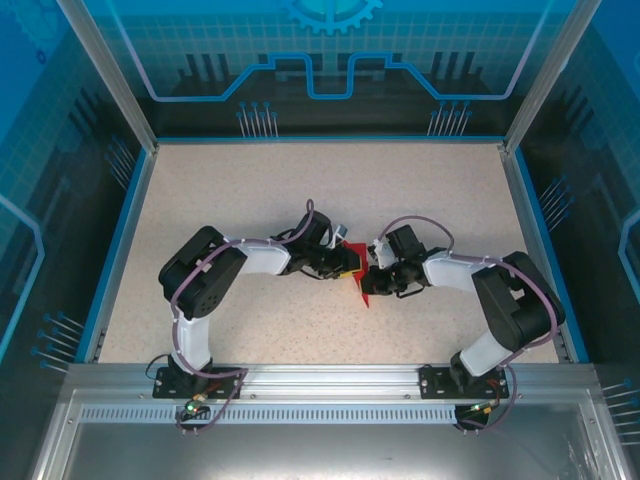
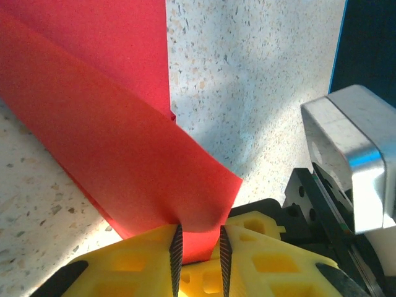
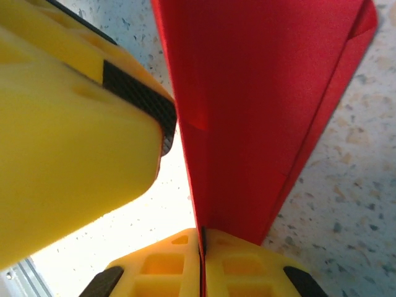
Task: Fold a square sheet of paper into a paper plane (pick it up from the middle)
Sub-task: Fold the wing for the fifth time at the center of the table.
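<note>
The right gripper [image 3: 202, 242] has its jaws clamped on the red paper [image 3: 260, 105].

Red paper [image 1: 364, 292], overhead: only a sliver showing, the rest hidden by left end effector [image 1: 350, 265] and right end effector [image 1: 370, 275]; folds too small to read.
Left wrist: sheet runs off top and left edges, near end beyond the open pads [image 2: 176, 250].
Right wrist: sheet cropped at top; yellow finger [image 3: 74, 136] blurred, cut off left.
</note>
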Controlling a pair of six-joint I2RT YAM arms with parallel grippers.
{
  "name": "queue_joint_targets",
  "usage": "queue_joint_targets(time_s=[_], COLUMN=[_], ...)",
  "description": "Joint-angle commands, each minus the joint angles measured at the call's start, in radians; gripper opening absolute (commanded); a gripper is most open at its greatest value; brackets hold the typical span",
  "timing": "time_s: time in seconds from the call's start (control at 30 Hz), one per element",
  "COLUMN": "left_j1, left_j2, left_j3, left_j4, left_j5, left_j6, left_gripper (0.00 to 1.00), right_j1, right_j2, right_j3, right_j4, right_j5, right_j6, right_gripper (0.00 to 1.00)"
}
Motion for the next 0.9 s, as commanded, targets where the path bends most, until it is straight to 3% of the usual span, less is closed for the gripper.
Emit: queue_joint_targets(time_s=[0.0, 0.53, 0.87], left_j1=[-0.004, -0.004, -0.004], left_j2=[-0.008, 0.019, 0.047], left_j3=[-0.024, -0.044, -0.037], left_j4=[0.031, 0.059, 0.144], left_j5=[0.028, 0.004, 0.025], left_j6=[0.018, 0.034, 0.016], left_gripper=[0.25, 0.23, 0.22], right_j1=[-0.023, -0.113, -0.116], right_j2=[0.023, 0.069, 0.087], right_j3=[-0.02, -0.055, -0.05], right_j4=[0.022, 0.073, 0.064], right_j5=[-0.07, -0.171, -0.198], right_j6=[0.022, 0.104, 0.09], right_gripper=[0.08, 0.08, 0.08])
